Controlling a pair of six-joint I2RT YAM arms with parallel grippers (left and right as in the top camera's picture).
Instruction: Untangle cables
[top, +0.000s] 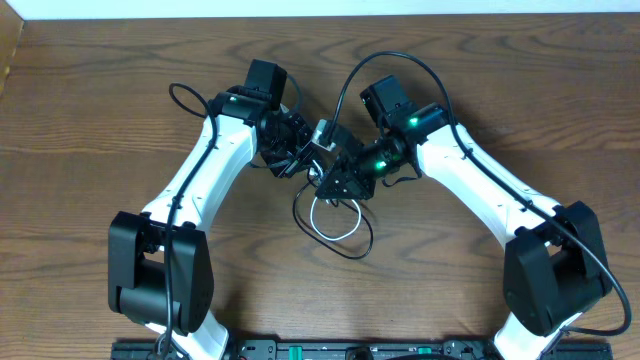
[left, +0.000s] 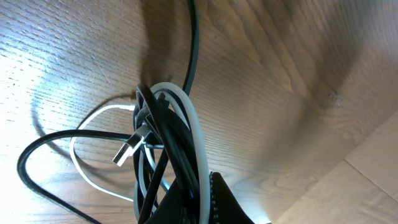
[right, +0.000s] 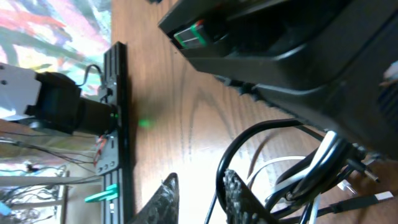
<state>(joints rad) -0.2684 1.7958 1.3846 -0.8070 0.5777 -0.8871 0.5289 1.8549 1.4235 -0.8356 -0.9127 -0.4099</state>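
My left claw (top: 293, 150) pinching thin bendy cables (left: 166, 149), black and white loops. Right claw (right: 199, 199) fingers apart, bumpy pads. Table (top: 90, 110) grainy wood.

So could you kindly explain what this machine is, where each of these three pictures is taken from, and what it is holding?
These are two white robot arms at a wooden table, each ending in a two-finger gripper. One picture looks down from above the table; the other two come from cameras on the wrists. A tangle of thin cables, one white and the others black, hangs above the table. The left gripper is shut on the cables, and its wrist view shows the bundle hanging close to the lens. The right gripper reaches into the same tangle; whether it grips anything cannot be told.
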